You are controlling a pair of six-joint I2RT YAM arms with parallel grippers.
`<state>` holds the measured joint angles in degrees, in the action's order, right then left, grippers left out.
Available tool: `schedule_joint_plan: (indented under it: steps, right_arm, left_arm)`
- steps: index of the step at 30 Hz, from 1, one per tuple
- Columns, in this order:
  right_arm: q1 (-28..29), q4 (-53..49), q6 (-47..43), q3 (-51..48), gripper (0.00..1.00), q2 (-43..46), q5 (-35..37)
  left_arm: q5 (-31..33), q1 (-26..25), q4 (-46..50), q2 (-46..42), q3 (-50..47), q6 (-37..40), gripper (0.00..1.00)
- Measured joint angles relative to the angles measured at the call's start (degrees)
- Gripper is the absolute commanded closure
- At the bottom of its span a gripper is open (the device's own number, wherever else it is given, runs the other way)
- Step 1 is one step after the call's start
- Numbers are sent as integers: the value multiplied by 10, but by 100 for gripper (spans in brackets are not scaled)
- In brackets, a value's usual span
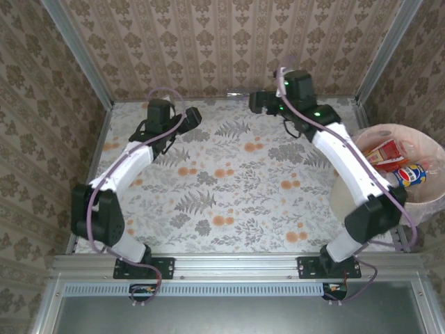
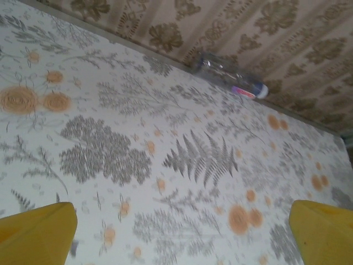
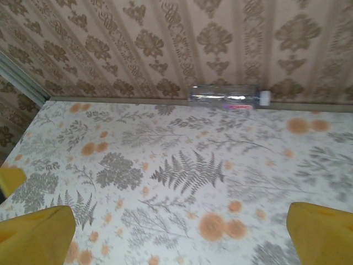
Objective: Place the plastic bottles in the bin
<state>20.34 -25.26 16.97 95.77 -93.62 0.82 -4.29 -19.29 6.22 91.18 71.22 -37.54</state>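
One clear plastic bottle [image 3: 223,96] with a white cap lies on its side against the back wall; in the left wrist view the same bottle [image 2: 230,79] lies far ahead. The pinkish-beige bin [image 1: 434,198] stands at the table's right edge, with an orange-red package [image 1: 386,151] and a blue-labelled bottle [image 1: 411,174] inside. My left gripper [image 1: 192,117] is at the back left and my right gripper [image 1: 256,102] at the back centre. Both hang over the floral table. Left gripper [image 2: 182,243] and right gripper [image 3: 179,237] are open, with nothing between their yellow fingers.
Patterned walls close the table at the back and both sides. The floral tabletop [image 1: 229,188] lies bare between the arms. A yellow fingertip [image 3: 10,179] of the other gripper shows at the left edge of the right wrist view.
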Motion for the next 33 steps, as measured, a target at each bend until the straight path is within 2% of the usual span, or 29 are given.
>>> schedule_joint_plan:
  steps: [5, 13, 16, 21, 23, 28, 33]
  right_arm:
    - [-1, 58, 30, 68, 0, -126, 3]
    - [-21, 62, 90, 312, 0, -356, -44]
    - [-35, 54, 125, 438, 0, -465, -43]
    - [-59, 20, 175, 718, 0, -671, -39]
    - [-70, 23, 204, 789, 0, -733, -41]
    - [-103, 45, 270, 803, 0, -791, -58]
    - [-128, 72, 289, 782, 0, -798, -56]
  left_arm:
    - [5, 7, -38, 98, 55, -12, 0]
    - [-33, 28, -117, 231, 171, -32, 0]
    - [-43, 33, -144, 288, 227, -34, 0]
    - [-85, 43, -175, 405, 348, -35, 0]
    - [-106, 45, -180, 449, 397, -35, 0]
    - [-172, 48, -159, 575, 579, -34, 0]
    - [-216, 45, -130, 692, 765, -37, 0]
